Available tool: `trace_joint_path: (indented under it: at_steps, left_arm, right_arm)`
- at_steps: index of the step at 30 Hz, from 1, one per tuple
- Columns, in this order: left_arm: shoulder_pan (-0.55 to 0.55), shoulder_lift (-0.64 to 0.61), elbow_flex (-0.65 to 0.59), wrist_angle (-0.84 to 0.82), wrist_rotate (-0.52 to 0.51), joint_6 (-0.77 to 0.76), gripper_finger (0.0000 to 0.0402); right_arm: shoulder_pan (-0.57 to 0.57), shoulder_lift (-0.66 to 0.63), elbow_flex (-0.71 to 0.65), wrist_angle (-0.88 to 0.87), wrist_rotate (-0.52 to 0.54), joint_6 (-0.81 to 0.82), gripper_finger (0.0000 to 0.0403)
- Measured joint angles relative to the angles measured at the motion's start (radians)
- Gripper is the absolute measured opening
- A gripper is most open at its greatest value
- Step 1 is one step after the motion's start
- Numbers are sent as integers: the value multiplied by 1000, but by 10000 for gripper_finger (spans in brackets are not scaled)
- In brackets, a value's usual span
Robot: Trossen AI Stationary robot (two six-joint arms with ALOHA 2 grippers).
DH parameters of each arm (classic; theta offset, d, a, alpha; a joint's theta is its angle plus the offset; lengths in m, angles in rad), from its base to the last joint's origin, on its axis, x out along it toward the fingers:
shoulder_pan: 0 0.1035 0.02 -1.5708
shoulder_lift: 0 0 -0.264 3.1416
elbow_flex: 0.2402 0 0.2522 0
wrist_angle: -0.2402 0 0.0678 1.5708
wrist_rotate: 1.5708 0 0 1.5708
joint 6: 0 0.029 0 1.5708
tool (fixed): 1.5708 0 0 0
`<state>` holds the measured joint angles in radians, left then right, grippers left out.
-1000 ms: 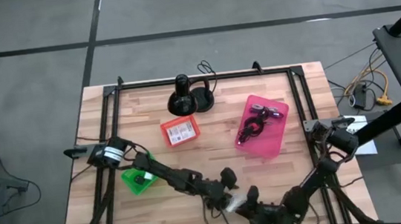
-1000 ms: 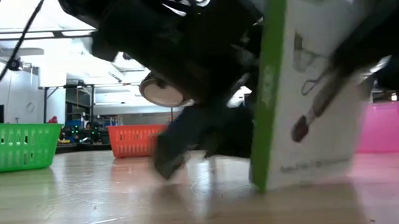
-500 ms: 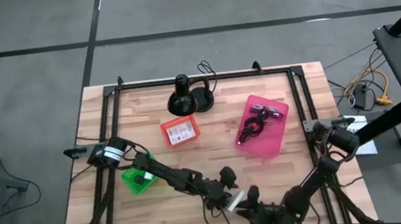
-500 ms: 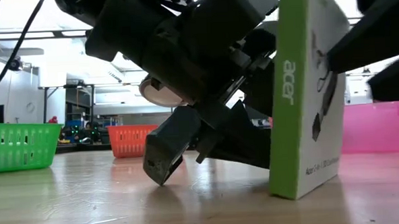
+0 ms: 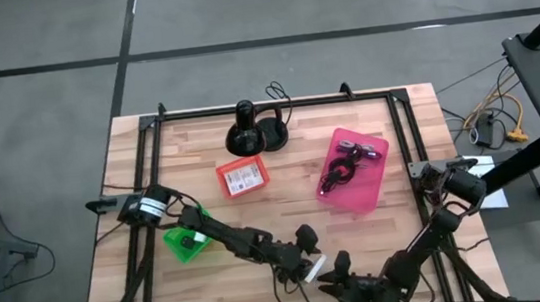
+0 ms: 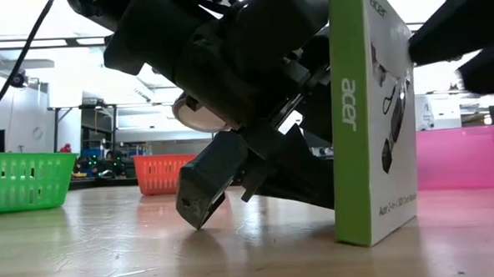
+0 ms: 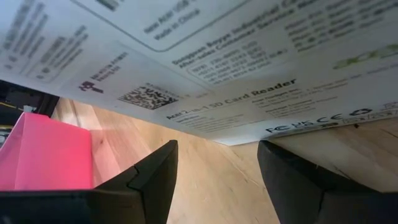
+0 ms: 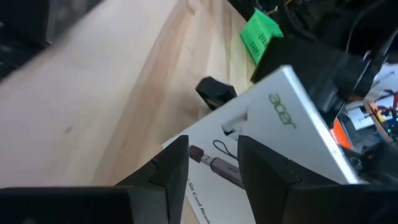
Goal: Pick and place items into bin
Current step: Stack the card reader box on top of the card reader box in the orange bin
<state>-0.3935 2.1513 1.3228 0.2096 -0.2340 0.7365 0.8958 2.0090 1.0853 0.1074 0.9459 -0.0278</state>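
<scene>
A white Acer box with a green spine (image 6: 372,125) stands upright on its bottom end on the table near the near edge; in the high view the box (image 5: 314,270) is a small white patch. My left gripper (image 7: 214,180) is open on the box's left, facing its printed back (image 7: 236,74). My right gripper (image 8: 212,171) is open on its right, facing the front (image 8: 261,137). A black cable and a purple strap (image 5: 345,166) lie in the pink bin (image 5: 378,175). A white printed card (image 5: 244,178) lies in the orange bin. My left gripper stands close against the box's back, but I cannot tell whether its fingers (image 6: 203,190) touch it. My right gripper faces the box's front; whether it touches cannot be told.
A green bin (image 5: 187,242) sits under the left arm near the table's left side. A black round-based stand with a cord (image 5: 248,128) is at the far edge. Bare wood (image 5: 164,293) lies at the near left corner and between the bins.
The box has swung from leaning over to standing upright, its bottom end staying on the table. The left gripper, blurred a second ago, has settled and stayed still beside it.
</scene>
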Motion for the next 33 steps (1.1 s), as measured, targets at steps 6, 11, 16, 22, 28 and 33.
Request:
trace_joint_path:
  at_steps: [6, 11, 16, 22, 28, 33]
  left_arm:
    - [0, -1, -1, 0, -1, 0, 208]
    - [0, -1, 0, -2, -1, 1, 208]
    - [1, -1, -2, -1, -1, 0, 208]
    - [1, -2, -3, -1, -1, 0, 208]
    - [1, -2, -2, -2, -1, 0, 208]
    - [1, -2, -2, -4, -2, 0, 208]
  right_arm:
    - [28, -38, 1, -8, 0, -25, 136]
    - [31, -79, 2, -83, -2, -15, 150]
    - [20, -138, 1, -156, -61, 9, 176]
    - [8, -223, 1, -172, -116, -48, 201]
    - [-85, -257, 0, -233, -317, -58, 203]
    - [-125, -284, 3, -278, -379, -76, 203]
